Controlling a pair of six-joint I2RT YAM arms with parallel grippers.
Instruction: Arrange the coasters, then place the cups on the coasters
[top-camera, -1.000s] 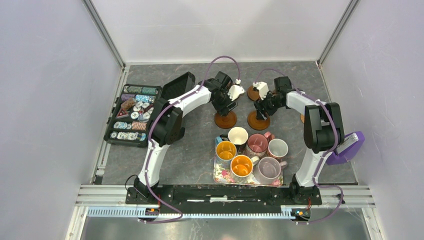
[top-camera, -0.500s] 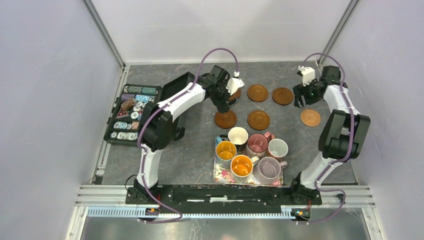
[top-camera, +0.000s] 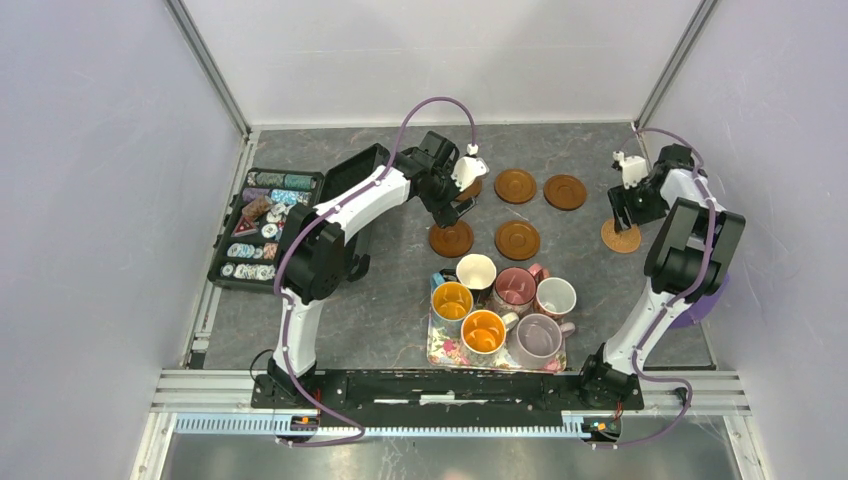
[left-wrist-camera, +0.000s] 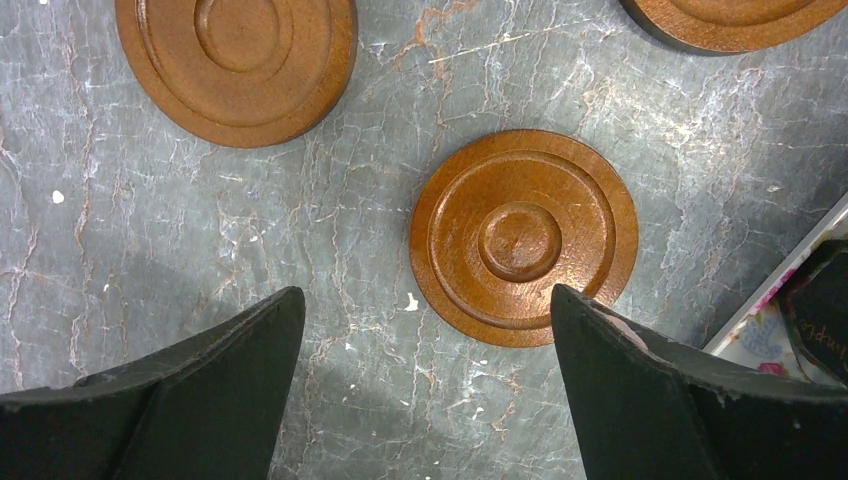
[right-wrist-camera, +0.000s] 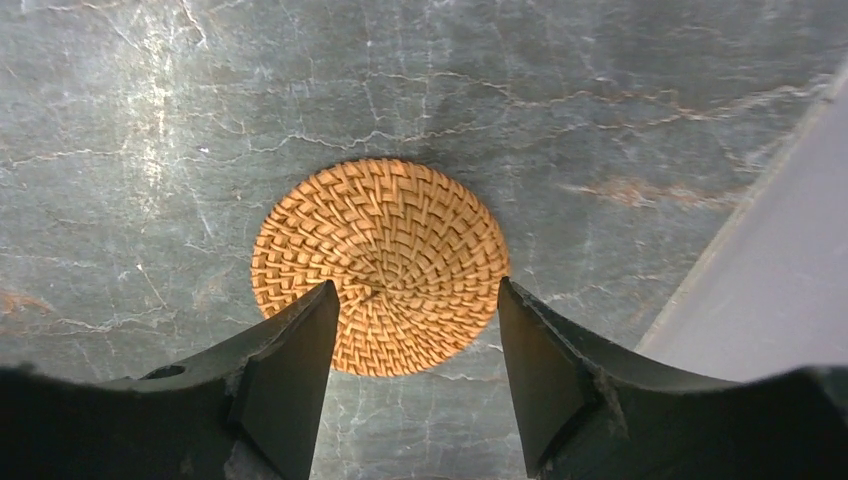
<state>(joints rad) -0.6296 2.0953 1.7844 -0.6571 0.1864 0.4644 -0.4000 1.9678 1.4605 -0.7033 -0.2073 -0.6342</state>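
Five dark brown ringed coasters lie behind the cups: two in front (top-camera: 451, 238) (top-camera: 517, 239), two behind (top-camera: 515, 185) (top-camera: 565, 191), and one half hidden under my left gripper (top-camera: 452, 207). That gripper hovers open over bare table; its wrist view has one coaster (left-wrist-camera: 523, 237) just ahead of the right finger (left-wrist-camera: 640, 390). A tan woven coaster (top-camera: 621, 237) lies far right. My right gripper (top-camera: 621, 212) hangs open above it, fingers over the far part of the woven disc (right-wrist-camera: 378, 260). Several cups, among them a pink one (top-camera: 515, 287), stand on or against the floral tray (top-camera: 441, 352).
An open black case of poker chips (top-camera: 267, 226) sits at the left, its lid (top-camera: 356, 170) raised. Enclosure walls stand close; the right wall (right-wrist-camera: 770, 250) is beside the woven coaster. A purple object (top-camera: 692, 312) hangs by the right arm.
Both grippers have left the two front coasters lying on the table. The left opened and drew back a little. The right arm swung far right and came down over the woven coaster.
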